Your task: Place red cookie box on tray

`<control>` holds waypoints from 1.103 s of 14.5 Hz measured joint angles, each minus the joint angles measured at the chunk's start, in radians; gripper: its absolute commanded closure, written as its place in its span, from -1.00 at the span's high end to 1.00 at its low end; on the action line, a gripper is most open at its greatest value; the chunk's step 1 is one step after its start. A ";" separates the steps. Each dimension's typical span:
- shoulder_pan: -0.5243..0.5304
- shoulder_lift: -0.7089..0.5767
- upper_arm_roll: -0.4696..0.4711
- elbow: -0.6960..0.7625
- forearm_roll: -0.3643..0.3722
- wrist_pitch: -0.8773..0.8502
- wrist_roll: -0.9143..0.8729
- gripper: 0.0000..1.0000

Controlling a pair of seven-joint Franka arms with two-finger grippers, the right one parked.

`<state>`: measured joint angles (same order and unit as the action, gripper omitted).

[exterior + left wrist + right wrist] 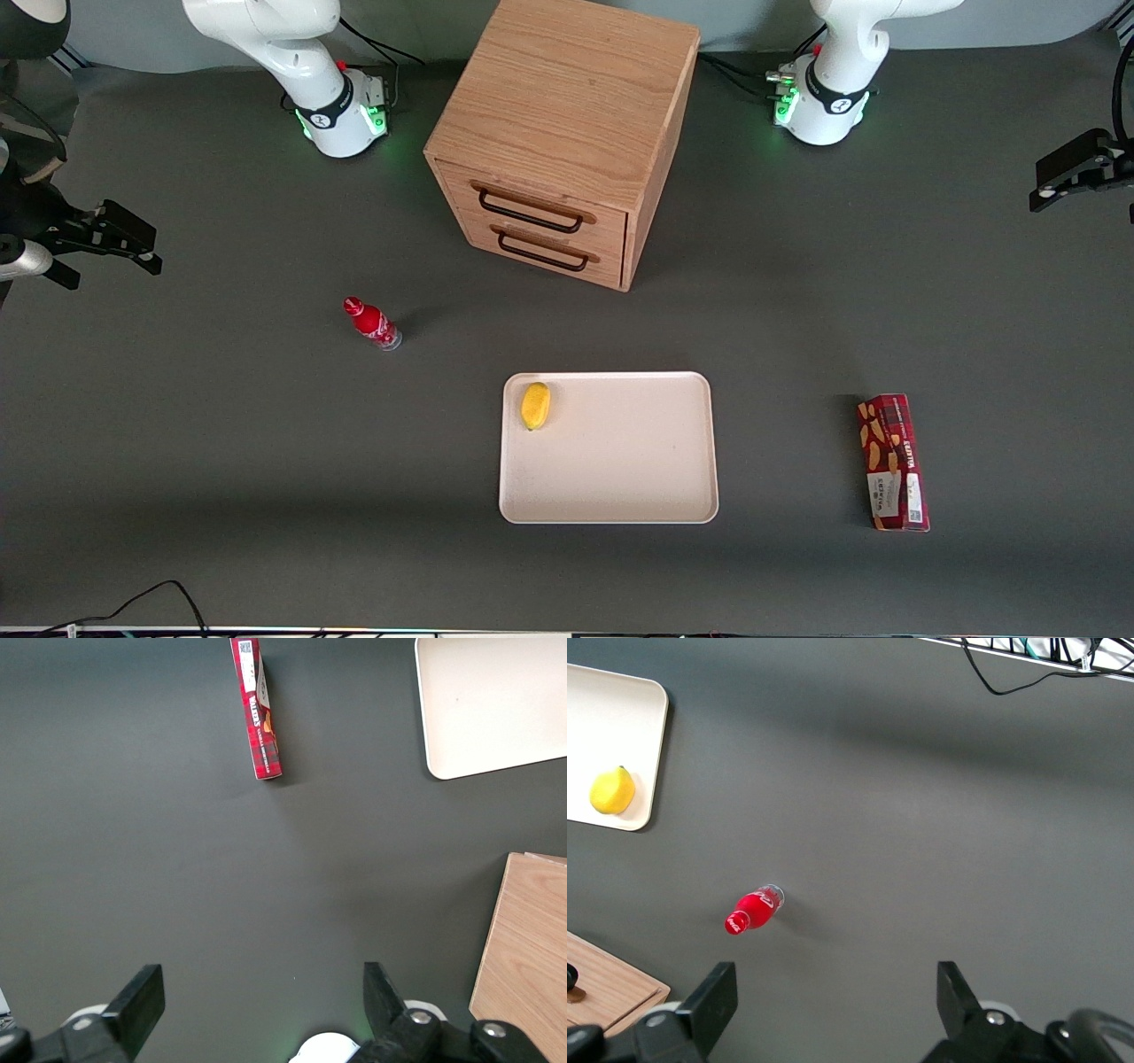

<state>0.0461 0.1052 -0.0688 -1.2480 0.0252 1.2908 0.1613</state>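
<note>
The red cookie box (893, 462) stands on its long narrow side on the dark table, beside the tray and toward the working arm's end, with its long side running toward the front camera. It also shows in the left wrist view as the red cookie box (257, 709), its white label patch at one end. The cream tray (620, 461) sits mid-table, apart from the box, and its corner (496, 700) shows from the left wrist. My gripper (1050, 186) hangs high above the table edge, farther from the front camera than the box. It is open and holds nothing (261, 983).
A yellow lemon (535, 405) rests in one corner of the tray. A small red bottle (372, 322) lies toward the parked arm's end. A wooden two-drawer cabinet (567, 133) stands farther from the front camera than the tray.
</note>
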 measured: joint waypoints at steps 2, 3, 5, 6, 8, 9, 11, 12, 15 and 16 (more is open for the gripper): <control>0.000 0.041 0.001 -0.002 0.000 0.043 -0.001 1.00; 0.000 0.074 0.002 -0.002 0.000 0.086 -0.001 1.00; 0.000 0.164 0.003 -0.003 0.000 0.195 -0.001 1.00; 0.000 0.212 0.003 -0.003 0.001 0.250 -0.001 1.00; 0.000 0.306 0.004 -0.003 0.003 0.359 -0.001 1.00; 0.000 0.348 0.004 -0.004 0.004 0.411 -0.001 1.00; 0.000 0.428 0.005 -0.004 0.010 0.499 -0.001 1.00; 0.000 0.466 0.005 -0.005 0.016 0.542 -0.001 1.00; 0.000 0.579 0.007 -0.021 0.033 0.695 -0.001 1.00; -0.001 0.616 0.008 -0.033 0.036 0.751 -0.003 1.00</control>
<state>0.0456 0.7207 -0.0611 -1.2807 0.0608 2.0416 0.1585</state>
